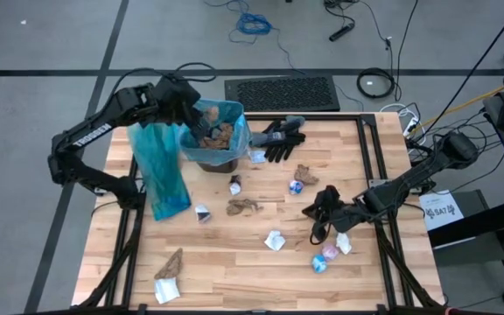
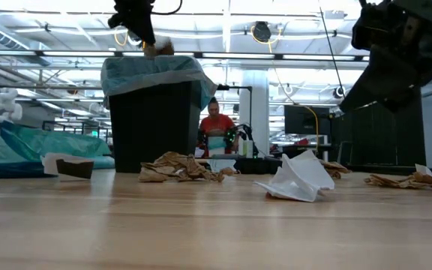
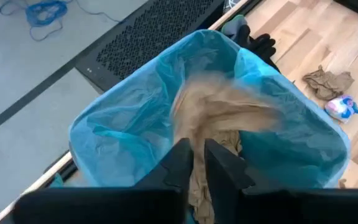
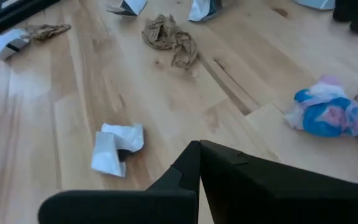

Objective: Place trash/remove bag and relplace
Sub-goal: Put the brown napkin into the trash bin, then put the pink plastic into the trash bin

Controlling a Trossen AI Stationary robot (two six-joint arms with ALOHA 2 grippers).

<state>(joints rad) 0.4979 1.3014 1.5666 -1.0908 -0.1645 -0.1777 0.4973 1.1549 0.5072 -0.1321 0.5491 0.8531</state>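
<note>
A black bin lined with a blue bag stands at the table's far left, with brown paper inside it. My left gripper hovers over the bin's mouth, fingers slightly apart, and a blurred brown paper scrap is right at their tips. In the low view this scrap shows just under the gripper, above the bin's rim. Trash lies scattered on the table: a white scrap, a brown scrap and a blue-pink wrapper. My right gripper is shut and empty, low over the table's right part. My left gripper's fingers point slanting down over the bin's mouth, with the brown scrap right at their tips. The scrap is blurred while the fingers are sharp. Whether the fingers touch it, I cannot tell.
A spare blue bag lies to the left of the bin. Black gloves lie to the bin's right at the far edge. More scraps lie at the near left and near right. A person is in the room beyond the table.
</note>
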